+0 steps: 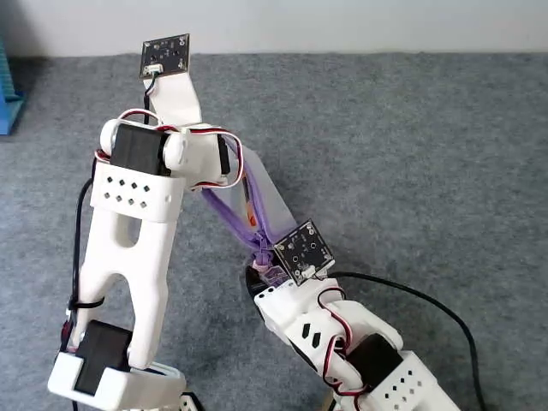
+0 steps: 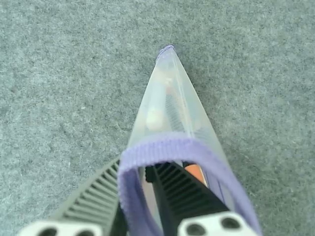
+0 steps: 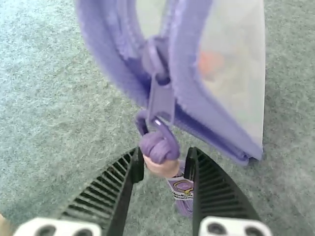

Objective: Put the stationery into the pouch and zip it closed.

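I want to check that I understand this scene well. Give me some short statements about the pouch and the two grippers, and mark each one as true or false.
1. The left gripper is shut on the purple edge of the pouch. True.
2. The pouch is black and opaque. False: its walls are translucent, with a purple zip band.
3. The right gripper has the zipper pull between its fingers. True.
4. The pouch is over a bare wooden tabletop. False: the surface is a grey mat.
5. An orange item shows through the pouch wall. True.
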`<state>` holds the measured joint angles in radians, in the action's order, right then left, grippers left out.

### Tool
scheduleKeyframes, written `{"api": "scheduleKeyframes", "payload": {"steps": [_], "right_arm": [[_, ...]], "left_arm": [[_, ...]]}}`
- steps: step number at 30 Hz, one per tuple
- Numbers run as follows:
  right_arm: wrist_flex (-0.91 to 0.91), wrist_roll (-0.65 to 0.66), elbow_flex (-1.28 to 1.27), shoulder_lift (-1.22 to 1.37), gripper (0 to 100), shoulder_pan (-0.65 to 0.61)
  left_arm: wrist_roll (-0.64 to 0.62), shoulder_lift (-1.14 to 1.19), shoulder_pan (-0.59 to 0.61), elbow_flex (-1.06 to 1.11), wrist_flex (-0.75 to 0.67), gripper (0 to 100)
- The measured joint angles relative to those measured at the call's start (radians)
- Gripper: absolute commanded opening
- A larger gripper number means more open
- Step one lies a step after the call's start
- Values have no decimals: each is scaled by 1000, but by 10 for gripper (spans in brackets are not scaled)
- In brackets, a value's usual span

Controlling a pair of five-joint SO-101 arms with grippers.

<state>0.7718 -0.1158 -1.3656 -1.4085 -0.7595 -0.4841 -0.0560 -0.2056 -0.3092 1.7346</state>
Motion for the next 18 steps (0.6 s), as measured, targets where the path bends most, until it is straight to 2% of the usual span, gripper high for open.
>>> {"api": "scheduleKeyframes", "payload": {"steps": [6,12,18], "right_arm": [[-6,0,0,0,13,0],[-72,0,0,0,7,-2],[-9,0,5,-3,9,11]], "left_arm": [[0,0,0,0,0,13],[0,0,0,0,0,13],[0,0,0,0,0,13]]}}
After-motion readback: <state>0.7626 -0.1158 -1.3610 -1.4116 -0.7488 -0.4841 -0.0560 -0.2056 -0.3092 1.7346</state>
